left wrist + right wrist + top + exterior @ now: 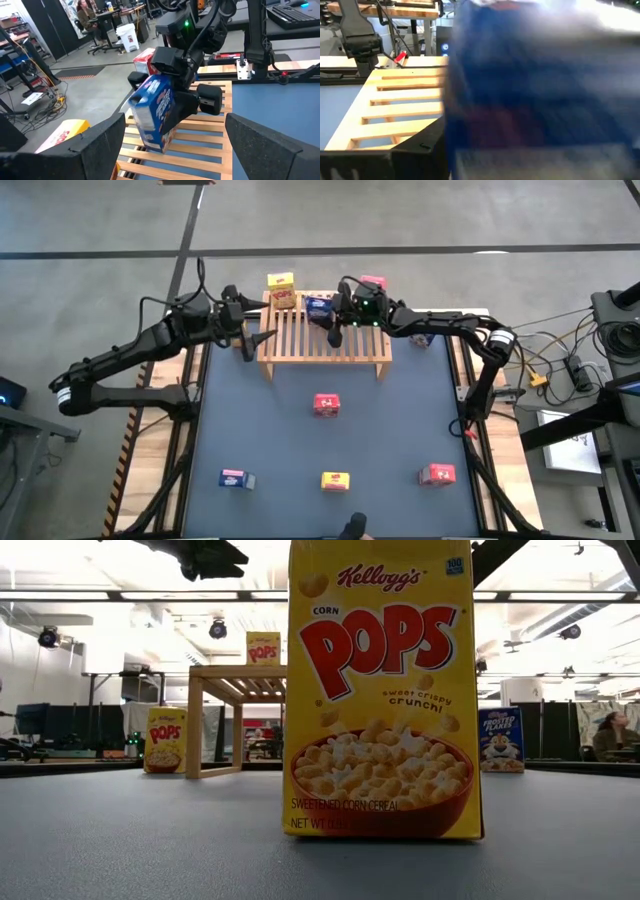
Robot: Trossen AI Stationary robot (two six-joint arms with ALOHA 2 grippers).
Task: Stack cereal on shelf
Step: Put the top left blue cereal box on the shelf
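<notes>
1. Over the low light-wood slatted shelf [325, 335], the right gripper [172, 82] reaches leftward, clamped on a small blue cardboard cereal box [154, 112], tilted.
2. Left gripper [262, 338], fingers apart, hovers beside the shelf's left end.

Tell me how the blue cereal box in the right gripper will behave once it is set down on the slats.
The blue cereal box hangs tilted in the right gripper, so it may tip on release. It looks like light, thin cardboard, probably easy to dent. The rack has gapped slats, so an edge could catch.

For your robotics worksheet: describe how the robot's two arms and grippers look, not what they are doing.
Both arms are dark, slim and jointed. The left gripper has broad, matte black, wedge-shaped fingers. The right gripper shows a green light on its blocky black wrist. Black cables loop along both arms.
</notes>
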